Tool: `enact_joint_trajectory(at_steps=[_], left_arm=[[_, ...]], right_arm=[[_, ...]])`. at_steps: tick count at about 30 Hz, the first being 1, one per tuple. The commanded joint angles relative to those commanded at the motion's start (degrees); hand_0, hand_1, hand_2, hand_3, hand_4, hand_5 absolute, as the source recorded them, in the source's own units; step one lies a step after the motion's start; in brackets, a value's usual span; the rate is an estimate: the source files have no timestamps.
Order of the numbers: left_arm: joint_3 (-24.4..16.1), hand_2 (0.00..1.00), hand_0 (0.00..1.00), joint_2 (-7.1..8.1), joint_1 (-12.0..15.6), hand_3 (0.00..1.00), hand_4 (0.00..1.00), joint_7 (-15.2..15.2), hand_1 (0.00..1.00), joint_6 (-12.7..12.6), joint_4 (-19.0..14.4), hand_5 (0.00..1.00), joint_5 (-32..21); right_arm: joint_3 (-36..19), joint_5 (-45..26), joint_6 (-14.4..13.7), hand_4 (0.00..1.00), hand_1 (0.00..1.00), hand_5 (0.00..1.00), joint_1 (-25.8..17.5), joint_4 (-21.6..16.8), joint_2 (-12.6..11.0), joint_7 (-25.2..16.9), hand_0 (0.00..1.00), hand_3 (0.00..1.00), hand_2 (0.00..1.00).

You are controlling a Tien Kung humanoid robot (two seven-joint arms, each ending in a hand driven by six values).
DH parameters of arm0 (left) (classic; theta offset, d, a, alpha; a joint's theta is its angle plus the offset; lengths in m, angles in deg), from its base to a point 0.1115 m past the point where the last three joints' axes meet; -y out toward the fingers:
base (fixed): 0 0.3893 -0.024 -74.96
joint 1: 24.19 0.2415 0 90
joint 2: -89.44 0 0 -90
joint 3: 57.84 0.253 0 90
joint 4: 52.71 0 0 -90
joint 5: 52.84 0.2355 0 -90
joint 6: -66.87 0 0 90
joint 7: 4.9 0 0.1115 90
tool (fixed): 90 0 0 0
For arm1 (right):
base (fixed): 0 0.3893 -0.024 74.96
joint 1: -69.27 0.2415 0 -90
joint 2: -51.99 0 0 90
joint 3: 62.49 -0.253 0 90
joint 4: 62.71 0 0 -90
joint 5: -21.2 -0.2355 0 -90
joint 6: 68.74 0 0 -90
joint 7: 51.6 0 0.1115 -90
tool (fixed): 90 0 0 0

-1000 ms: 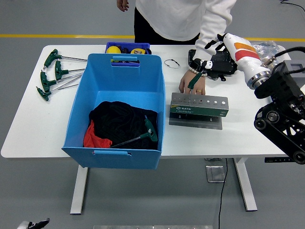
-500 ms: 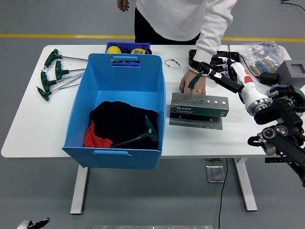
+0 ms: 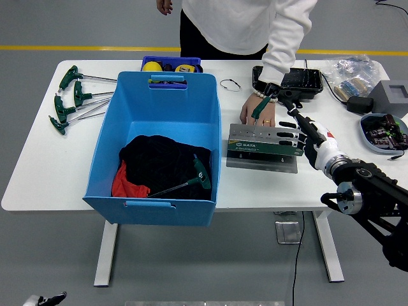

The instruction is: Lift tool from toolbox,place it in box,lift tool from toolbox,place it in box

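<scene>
A grey metal tool holder (image 3: pixel 266 147) stands on the table right of the blue box (image 3: pixel 157 146). One green T-handle tool (image 3: pixel 259 109) stands upright in its left holes, in front of a person's hand (image 3: pixel 257 113) resting on the table behind the holder. Inside the box, another green T-handle tool (image 3: pixel 189 180) lies on black cloth (image 3: pixel 159 162). My right hand (image 3: pixel 292 131) hovers at the holder's right end, fingers spread, holding nothing. Only the tip of my left hand is in view, at the bottom left corner.
Several green T-handle wrenches (image 3: pixel 71 99) lie at the far left. A small blue tray (image 3: pixel 171 64) sits behind the box. A black case (image 3: pixel 294 81), plastic bag (image 3: pixel 349 69), grey block (image 3: pixel 393 95) and bowl of parts (image 3: pixel 382 131) fill the back right.
My right arm has swung down and forward from the back right, bringing the hand to the holder's right end. The person's hand and the upright tool stay put.
</scene>
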Motion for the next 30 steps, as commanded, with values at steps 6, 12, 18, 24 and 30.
enact_joint_trajectory(at_steps=[6, 12, 18, 24, 30], left_arm=[[0.54, 0.722, 0.717, -0.04, 0.11, 0.693, 0.699, 0.06, 0.714, 0.19, 0.0, 0.641, -0.31], [0.51, 0.723, 0.718, -0.03, 0.16, 0.694, 0.7, 0.13, 0.711, 0.27, 0.0, 0.642, -0.07], [1.2, 0.722, 0.717, 0.03, -0.04, 0.693, 0.699, 0.01, 0.713, 0.28, 0.0, 0.64, -0.71], [1.65, 0.721, 0.718, -0.12, -0.05, 0.692, 0.699, -0.13, 0.713, 0.25, 0.0, 0.64, -1.25], [1.54, 0.725, 0.718, -0.49, -0.05, 0.693, 0.701, -0.25, 0.719, -0.05, 0.0, 0.643, -1.37]], right_arm=[[1.49, -10.29, 0.13, 0.987, 0.54, 0.786, 0.88, 1.14, 1.06, 0.04, 0.559, 0.902, 0.721], [2.23, -10.7, 0.43, 0.985, 0.537, 0.787, 1.9, 1.97, 1.88, 0.14, 0.566, 0.904, 0.719], [2.31, -10.67, 0.28, 0.982, 0.536, 0.786, 2.8, 2.71, 2.55, 0.18, 0.565, 0.908, 0.718], [2.47, -11.45, 0.33, 0.981, 0.54, 0.785, 3.32, 3.44, 3.57, -0.03, 0.568, 0.909, 0.716], [2.59, -12.4, 0.35, 0.979, 0.538, 0.786, 3.81, 4.23, 4.94, -0.25, 0.565, 0.909, 0.715]])
